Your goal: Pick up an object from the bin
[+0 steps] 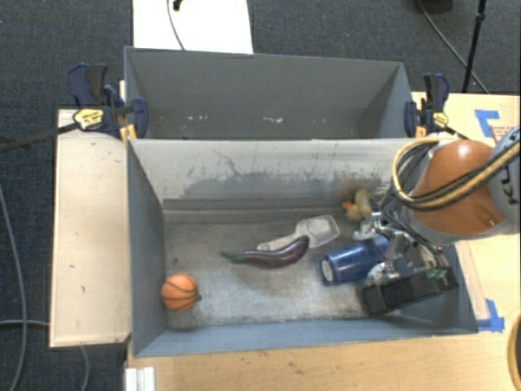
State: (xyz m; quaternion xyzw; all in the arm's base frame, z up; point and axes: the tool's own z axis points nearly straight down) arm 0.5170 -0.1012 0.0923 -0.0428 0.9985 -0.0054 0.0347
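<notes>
Although the grey bin (pixel 146 218) has the gripper (pixel 396 249) low in its right end, you should count the pick as not yet made: every object appears to rest on the floor. You cannot tell whether the gripper is open or closed, since the wrist hardware hides that part. Nearest to it are a black block (pixel 403 293) in the front right corner, just below it, and a blue cup (pixel 348 264) lying on its side just to its left. Either could be the target. The purple eggplant (pixel 273 257) and white scoop (pixel 313 230) lie mid-floor, and the orange ball (pixel 180 292) lies well apart, front left. A small yellow thing (pixel 355 205) sits by the back wall. By my reading, the grasp and lift are both still ahead of you.
</notes>
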